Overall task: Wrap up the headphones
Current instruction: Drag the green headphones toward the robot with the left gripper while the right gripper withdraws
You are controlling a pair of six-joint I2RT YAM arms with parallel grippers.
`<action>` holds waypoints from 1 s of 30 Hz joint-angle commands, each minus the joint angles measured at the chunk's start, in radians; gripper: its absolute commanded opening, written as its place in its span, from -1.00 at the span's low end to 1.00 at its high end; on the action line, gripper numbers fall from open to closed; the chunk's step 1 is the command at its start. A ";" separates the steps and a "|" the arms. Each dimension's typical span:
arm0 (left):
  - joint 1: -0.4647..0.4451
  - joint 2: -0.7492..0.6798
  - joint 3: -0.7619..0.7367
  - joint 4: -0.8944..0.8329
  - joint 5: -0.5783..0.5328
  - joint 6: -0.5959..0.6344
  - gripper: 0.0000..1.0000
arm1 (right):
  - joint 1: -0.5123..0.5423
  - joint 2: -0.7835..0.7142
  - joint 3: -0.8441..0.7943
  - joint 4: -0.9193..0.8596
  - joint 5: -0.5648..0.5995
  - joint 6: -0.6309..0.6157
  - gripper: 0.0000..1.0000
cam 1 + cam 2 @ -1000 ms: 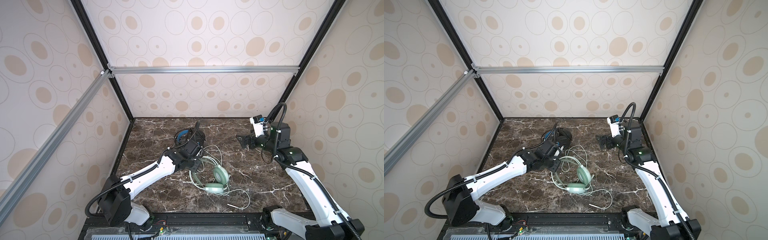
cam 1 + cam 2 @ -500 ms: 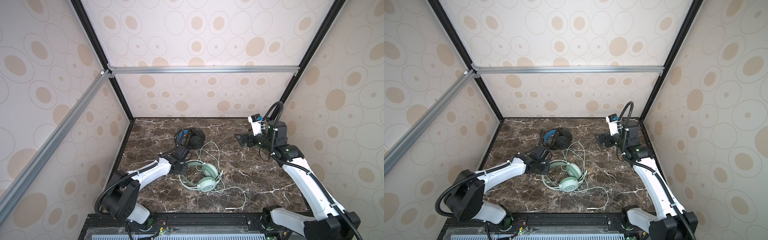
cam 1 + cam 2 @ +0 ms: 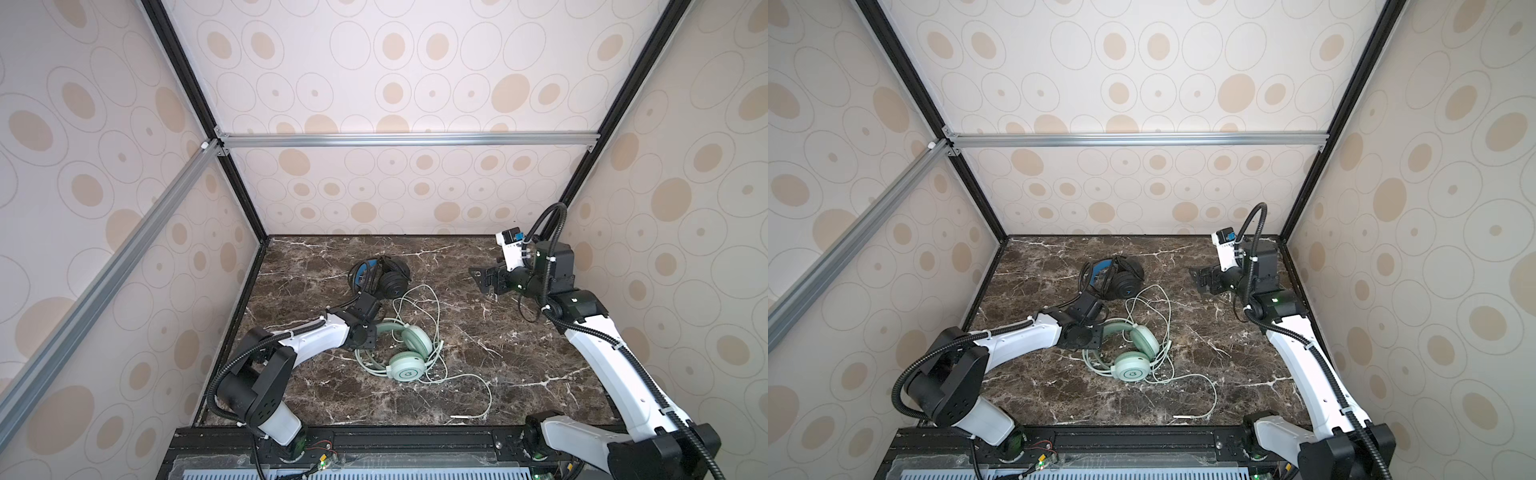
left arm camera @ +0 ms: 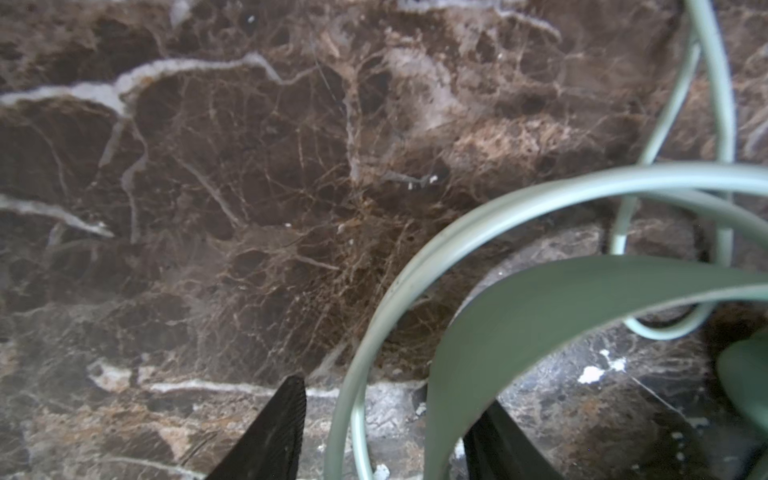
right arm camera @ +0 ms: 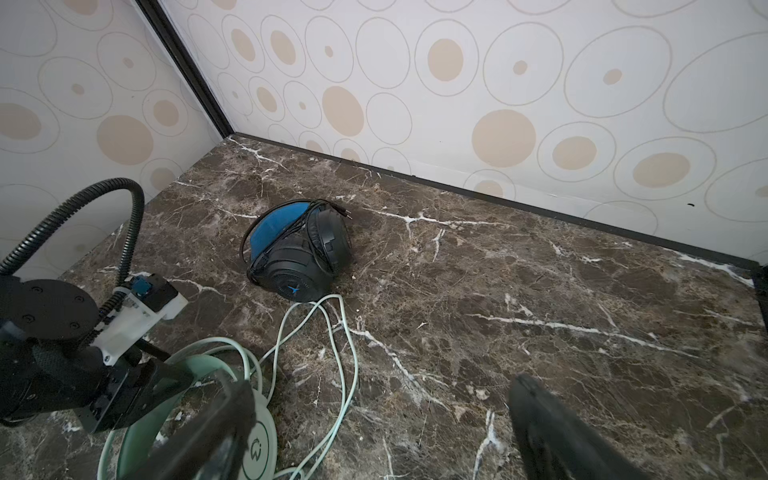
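One surface: brown marble tabletop (image 3: pixel 519 345).
Room: dotted walls (image 3: pixel 395 83).
Mint-green headphones (image 3: pixel 409 370): flat, headband (image 4: pixel 540 307) toward left arm, earcups rightward.
Left gripper (image 4: pixel 395 395): fingers apart, astride headband.
Right gripper (image 5: pixel 378 390): fingers apart, empty.

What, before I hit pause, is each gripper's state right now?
Left gripper: open, straddling the green headphones at the band, not clamped on it.
Right gripper: open, holding nothing.

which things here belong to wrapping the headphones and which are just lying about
Job: mint-green over-ear headphones with pale green cable; black over-ear headphones with blue lining.
Just there: brown marble tabletop; aluminium frame bar.
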 commanded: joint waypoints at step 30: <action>-0.013 0.071 0.059 -0.020 -0.015 -0.008 -1.00 | 0.007 0.008 -0.036 0.021 -0.001 -0.016 0.93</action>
